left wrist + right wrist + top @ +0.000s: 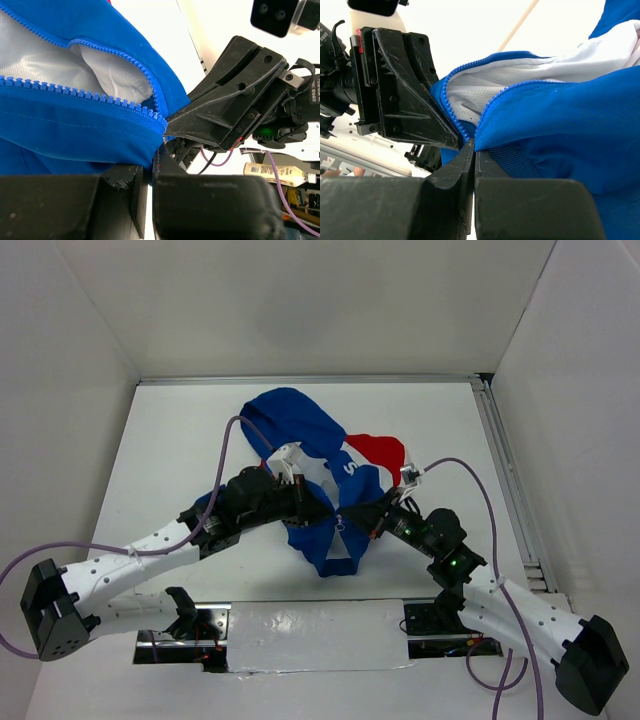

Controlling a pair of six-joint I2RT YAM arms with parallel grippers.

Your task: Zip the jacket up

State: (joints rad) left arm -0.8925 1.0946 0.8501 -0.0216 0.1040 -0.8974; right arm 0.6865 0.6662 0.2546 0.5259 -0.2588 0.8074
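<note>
The blue jacket (290, 418) lies crumpled mid-table, with red and white panels toward the right. Its zipper (75, 92) is open, blue teeth parting over the white mesh lining (530, 72). My left gripper (318, 508) comes in from the left and is shut on a fold of blue fabric by the lower front edge, the cloth pinched between its fingers (120, 200). My right gripper (352, 515) faces it from the right, tips almost touching. It is shut (474, 155) at the zipper's bottom end, where the ribbed hem (520, 160) meets the teeth.
White walls enclose the table on three sides. A metal rail (505, 480) runs along the right edge and a foil-covered strip (310, 635) lies between the arm bases. Purple cables (225, 455) loop above both arms. A bottle (275, 175) lies off the table.
</note>
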